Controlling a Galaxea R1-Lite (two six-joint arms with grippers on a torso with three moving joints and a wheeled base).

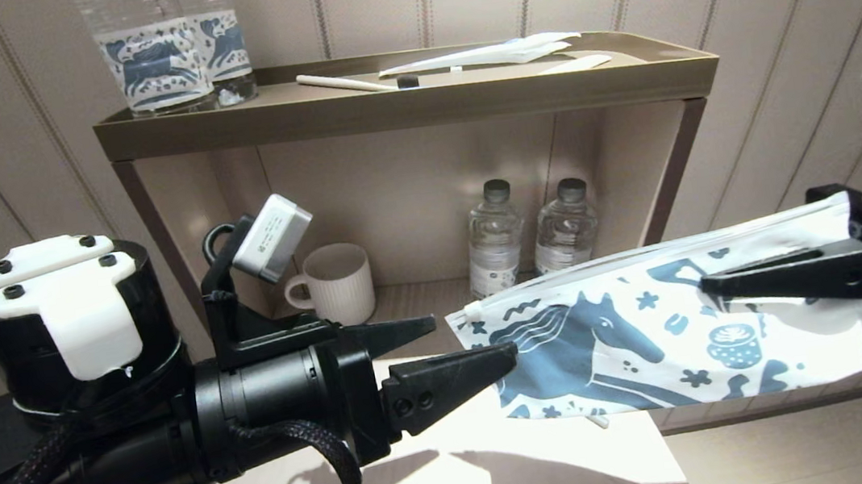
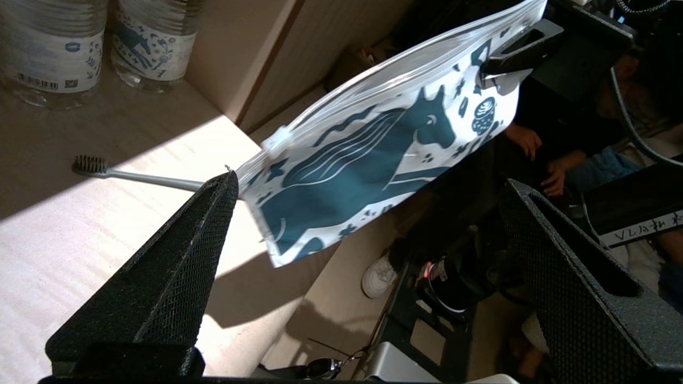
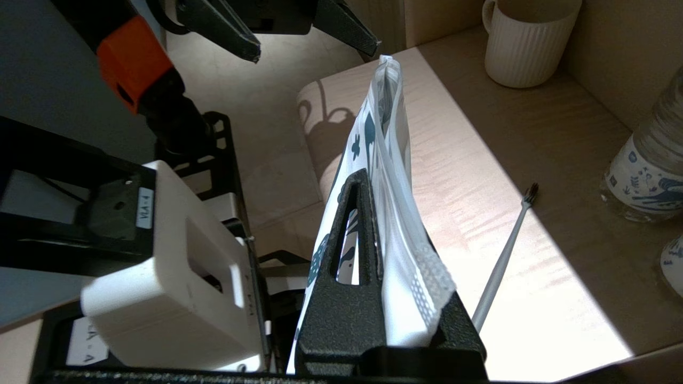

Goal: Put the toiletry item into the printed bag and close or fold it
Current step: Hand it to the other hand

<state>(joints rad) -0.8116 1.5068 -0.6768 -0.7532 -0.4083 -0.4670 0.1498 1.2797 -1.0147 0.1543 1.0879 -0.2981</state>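
Note:
My right gripper [image 1: 708, 283] is shut on the right end of the printed bag [image 1: 637, 340] and holds it in the air, lengthwise, zip edge up. The bag's white slider [image 2: 277, 143] sits at its left end. In the right wrist view the right gripper [image 3: 381, 186] pinches the bag [image 3: 387, 160], whose two zip edges stand slightly apart. My left gripper [image 1: 474, 337] is open just left of the bag's free end, holding nothing. The pale toothbrush [image 2: 139, 177] lies flat on the sunlit wooden surface below the bag, also as the toothbrush [image 3: 504, 256], dark bristles toward the bottles.
A ribbed white mug [image 1: 334, 284] and two small water bottles [image 1: 494, 236] stand at the back of the shelf niche. The top tray [image 1: 407, 103] carries two printed bottles [image 1: 149, 47], a cream toothbrush [image 1: 352, 83] and a white wrapper [image 1: 491, 52].

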